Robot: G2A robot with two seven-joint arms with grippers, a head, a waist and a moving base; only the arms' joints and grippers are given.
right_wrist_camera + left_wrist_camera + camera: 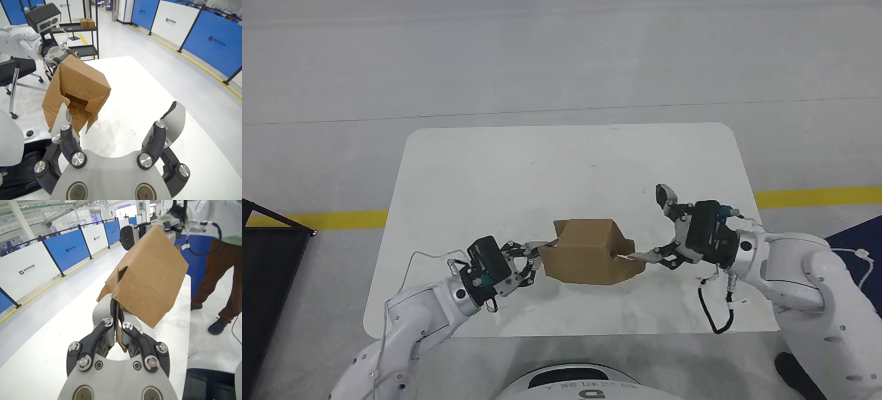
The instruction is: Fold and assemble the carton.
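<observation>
Inside a hall fenced by blue-and-white barriers [211, 37], over the white bench [572, 170] toward the middle of its near edge: carton [587, 250], tilted, long axis running pincer to pincer. Left pincer [117, 313] clenched on an end flap [118, 330]; right pincer [119, 106] spread wide, one finger [60, 115] at the open end, probably the one to fold next

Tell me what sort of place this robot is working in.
Probably a factory or robot-testing hall: blue and white partition panels stand around, a yellow line marks the floor, and a black rack holds boxes.
</observation>
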